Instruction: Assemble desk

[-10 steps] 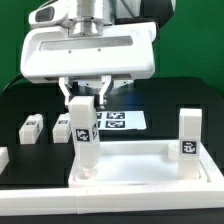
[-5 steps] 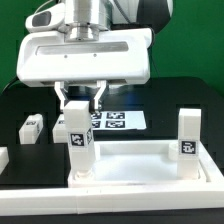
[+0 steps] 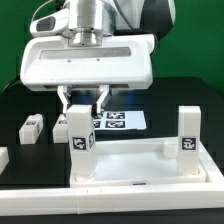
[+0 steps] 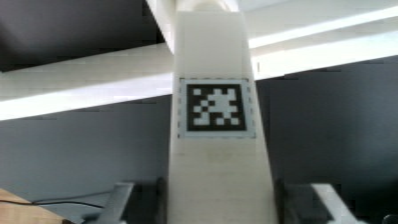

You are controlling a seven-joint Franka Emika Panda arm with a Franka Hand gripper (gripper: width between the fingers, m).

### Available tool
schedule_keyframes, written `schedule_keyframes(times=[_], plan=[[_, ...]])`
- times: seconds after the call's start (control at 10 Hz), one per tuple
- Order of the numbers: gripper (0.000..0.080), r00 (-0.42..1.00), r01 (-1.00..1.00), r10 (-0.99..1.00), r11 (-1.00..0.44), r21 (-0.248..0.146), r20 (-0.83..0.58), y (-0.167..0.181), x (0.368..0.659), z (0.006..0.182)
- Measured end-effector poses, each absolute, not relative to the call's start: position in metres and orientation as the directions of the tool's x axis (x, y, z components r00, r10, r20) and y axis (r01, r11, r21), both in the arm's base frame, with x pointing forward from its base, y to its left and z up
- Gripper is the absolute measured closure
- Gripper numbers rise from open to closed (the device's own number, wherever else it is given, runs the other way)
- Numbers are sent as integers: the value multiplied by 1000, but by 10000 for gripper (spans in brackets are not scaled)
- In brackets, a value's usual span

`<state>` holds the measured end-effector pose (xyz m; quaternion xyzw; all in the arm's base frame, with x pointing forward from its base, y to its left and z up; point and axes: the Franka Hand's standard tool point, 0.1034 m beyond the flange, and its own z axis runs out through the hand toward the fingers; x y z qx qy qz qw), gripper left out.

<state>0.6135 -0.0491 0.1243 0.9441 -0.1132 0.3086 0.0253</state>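
Note:
The white desk tabletop (image 3: 140,183) lies rim-up at the front of the black table. One white tagged leg (image 3: 81,140) stands upright in its corner socket at the exterior view's left. A second leg (image 3: 187,135) stands upright in the corner at the exterior view's right. My gripper (image 3: 84,100) hangs tilted above the left leg, one finger on each side of its top. In the wrist view the leg (image 4: 217,80) fills the middle. My fingers (image 4: 143,203) are closed on it.
Two more white tagged legs (image 3: 32,127) (image 3: 63,126) lie on the table behind the tabletop, at the exterior view's left. The marker board (image 3: 122,121) lies flat behind the gripper. Another white piece (image 3: 3,158) shows at the left edge.
My fingers have stayed closed on the top of the left leg. The leg stands a little further to the exterior view's left than before. The gripper stays above it.

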Motion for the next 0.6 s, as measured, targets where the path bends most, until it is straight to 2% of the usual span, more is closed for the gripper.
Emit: schedule_keyframes(times=[0.2, 0.3, 0.4, 0.5, 0.6], plan=[[512, 784, -229, -198, -973, -22, 588, -49, 614, 124], [426, 784, -229, -198, -973, -22, 588, -49, 613, 124], [291, 784, -229, -198, -973, -22, 588, -49, 613, 124], [291, 784, -229, -198, -973, -22, 588, -49, 613, 124], [175, 784, -229, -198, -973, -22, 588, -49, 613, 124]])
